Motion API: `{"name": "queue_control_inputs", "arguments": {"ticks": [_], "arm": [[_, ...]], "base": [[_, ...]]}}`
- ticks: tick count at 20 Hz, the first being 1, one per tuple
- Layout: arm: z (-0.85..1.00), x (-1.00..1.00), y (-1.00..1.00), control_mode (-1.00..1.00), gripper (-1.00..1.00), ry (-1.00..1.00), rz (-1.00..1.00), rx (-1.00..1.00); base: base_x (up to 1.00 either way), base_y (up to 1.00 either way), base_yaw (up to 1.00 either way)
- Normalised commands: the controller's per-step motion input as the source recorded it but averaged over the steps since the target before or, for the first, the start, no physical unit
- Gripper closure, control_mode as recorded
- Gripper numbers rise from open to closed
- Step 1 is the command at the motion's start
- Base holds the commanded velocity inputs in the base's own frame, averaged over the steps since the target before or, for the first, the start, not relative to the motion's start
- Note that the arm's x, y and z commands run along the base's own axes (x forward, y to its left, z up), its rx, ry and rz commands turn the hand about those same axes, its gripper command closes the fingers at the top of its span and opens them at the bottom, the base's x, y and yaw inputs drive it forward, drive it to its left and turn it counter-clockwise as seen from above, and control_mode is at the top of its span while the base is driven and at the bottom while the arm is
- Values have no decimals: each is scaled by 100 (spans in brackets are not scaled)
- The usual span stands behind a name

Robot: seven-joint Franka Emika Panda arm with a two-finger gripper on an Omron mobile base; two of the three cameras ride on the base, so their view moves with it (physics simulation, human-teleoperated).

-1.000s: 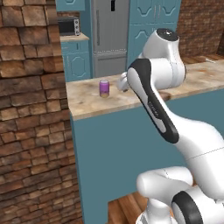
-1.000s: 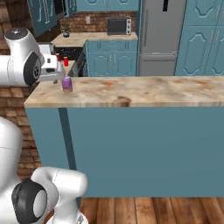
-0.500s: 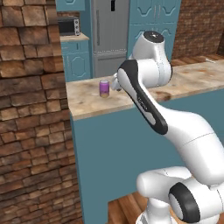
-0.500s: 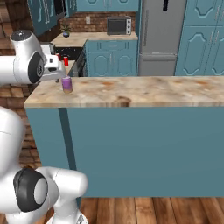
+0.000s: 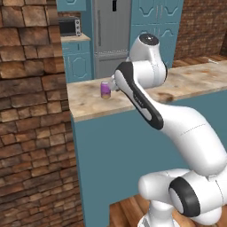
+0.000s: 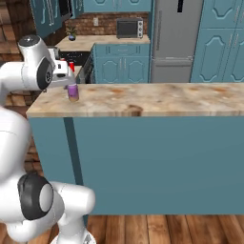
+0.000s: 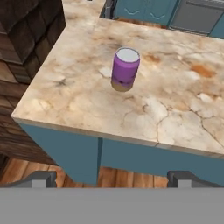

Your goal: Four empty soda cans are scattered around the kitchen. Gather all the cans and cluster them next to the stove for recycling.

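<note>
- Purple soda can point(image 7: 125, 69) stands upright on the marbled counter point(image 7: 175, 109), near the end corner by the brick wall point(image 5: 31, 111); the base views show it at the same spot point(image 5: 105, 89) point(image 6: 73, 91).
- The gripper point(image 7: 111, 178) has its fingers spread wide apart with nothing between them, and it sits short of the can, off the counter's front edge.
- Risk: coming in low, a fingertip could strike the counter edge before reaching the can, though the tips look to be above the slab.
- Risk: an empty can is light, so one finger arriving first would likely knock it over and let it roll toward the open corner and off.
- Risk: closing too high on the rim could let the can slip or tip out of the grasp.
- Risk: the arm's elbow is well clear of the brick wall in the left base view; only a wide reach may graze it, though the gap is hard to judge from here.
- The stove point(image 6: 81, 59) stands well apart, behind the counter, with a small red object point(image 6: 72, 66) beside it, possibly another can, so a long carry lies ahead where a loose grip could drop the load.
</note>
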Motion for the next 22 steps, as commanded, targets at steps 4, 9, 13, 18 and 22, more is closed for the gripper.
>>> {"name": "queue_control_inputs", "arguments": {"ticks": [4,9,13,18,22], "arm": [[-1,30,9,-100,-100,0,0,-1],[0,28,3,-100,-100,0,0,0],[-1,29,3,-100,-100,0,0,0],[-9,27,8,-100,-100,0,0,0],[-11,24,9,-100,-100,0,0,0]], "base": [[0,0,0],[0,0,0],[0,0,0],[0,0,0],[0,0,0]]}}
